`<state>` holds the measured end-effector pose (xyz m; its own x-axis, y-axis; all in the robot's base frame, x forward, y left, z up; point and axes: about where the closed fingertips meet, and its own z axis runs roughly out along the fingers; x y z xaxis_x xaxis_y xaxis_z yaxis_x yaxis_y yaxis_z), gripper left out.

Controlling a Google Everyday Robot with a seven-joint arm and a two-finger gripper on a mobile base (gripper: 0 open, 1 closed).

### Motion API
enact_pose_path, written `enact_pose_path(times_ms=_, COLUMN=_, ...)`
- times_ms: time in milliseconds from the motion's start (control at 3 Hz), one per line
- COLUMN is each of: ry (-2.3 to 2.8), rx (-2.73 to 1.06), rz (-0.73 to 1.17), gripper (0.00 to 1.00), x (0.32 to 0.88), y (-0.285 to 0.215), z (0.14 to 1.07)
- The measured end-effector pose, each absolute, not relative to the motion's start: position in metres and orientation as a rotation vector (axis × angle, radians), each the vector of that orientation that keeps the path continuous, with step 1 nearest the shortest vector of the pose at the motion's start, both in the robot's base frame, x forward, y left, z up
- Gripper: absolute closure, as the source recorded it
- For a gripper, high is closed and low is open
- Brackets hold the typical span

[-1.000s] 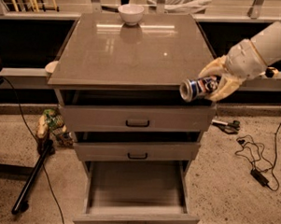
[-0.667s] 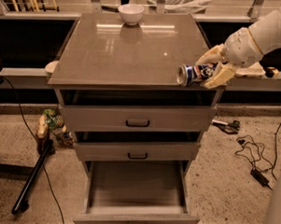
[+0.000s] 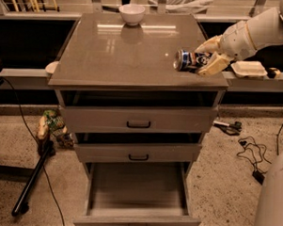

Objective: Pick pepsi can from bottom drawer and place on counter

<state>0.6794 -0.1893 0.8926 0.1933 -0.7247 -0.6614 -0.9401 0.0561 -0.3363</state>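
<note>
pepsi can [image 3: 187, 60], one, sideways, clamped in hand [image 3: 207, 59] at counter [image 3: 130, 58] edge, one white bowl [image 3: 132, 13], three drawers [image 3: 138, 153] open

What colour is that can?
The pepsi can is dark blue, in the gripper over the counter. Camera view.

Counter [image 3: 134, 62], white bowl [image 3: 132, 13] at back, pepsi can [image 3: 185, 60] in tool [image 3: 202, 60] perhaps on right edge.

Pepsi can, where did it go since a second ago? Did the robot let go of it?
The gripper is shut on the pepsi can and has not let go. It carried the can from just off the counter's front right corner up and inward, over its right side. The can is still on its side. The white bowl and the open bottom drawer stayed put.
</note>
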Motion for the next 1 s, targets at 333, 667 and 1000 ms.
enact_pose_path(times_ms=333, ry=1.581, rx=-1.716, rz=0.361, gripper=1.0, x=0.68, y=-0.189, z=0.893)
enact_pose_path(times_ms=667, ry=1.625, rx=-1.642, rz=0.335, gripper=1.0, x=0.692, y=-0.191, z=0.886)
enact_pose_path(times_ms=1000, ry=1.735, rx=-1.548, rz=0.247, gripper=1.0, x=0.717, y=-0.192, z=0.878)
